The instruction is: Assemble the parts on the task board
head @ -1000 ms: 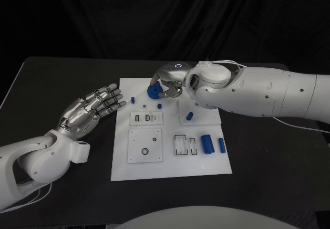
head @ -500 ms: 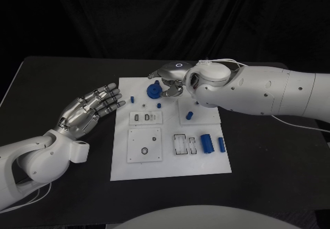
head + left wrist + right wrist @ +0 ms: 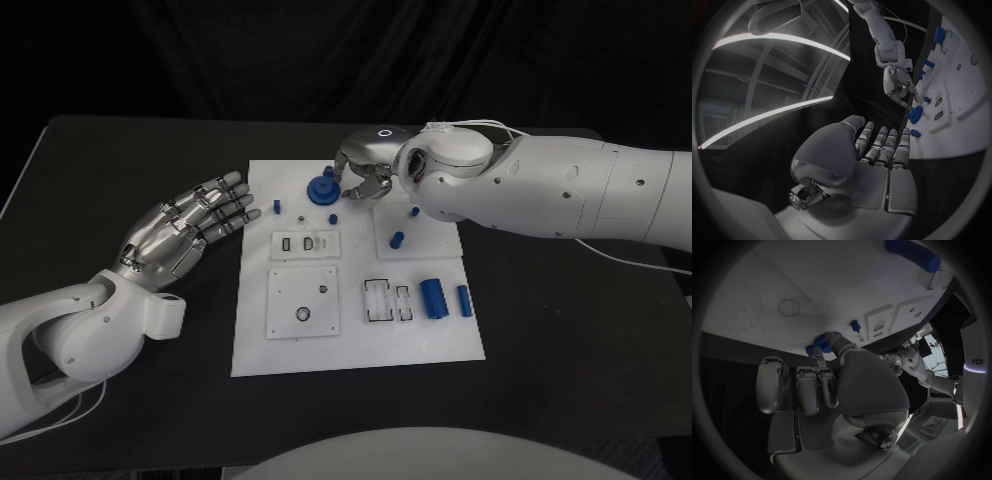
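Dim scene, bright white task board [image 3: 361,330], dark surroundings, fisheye bending at wrist-view rims.

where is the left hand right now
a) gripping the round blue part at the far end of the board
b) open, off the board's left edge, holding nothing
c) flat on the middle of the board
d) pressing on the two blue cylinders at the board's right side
b: in the head view the left hand sits with fingers spread beside the left edge of the task board, with nothing in it.

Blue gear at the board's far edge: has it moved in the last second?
No. The blue gear has stayed in the same place on the task board, and the right hand beside it has drawn back.
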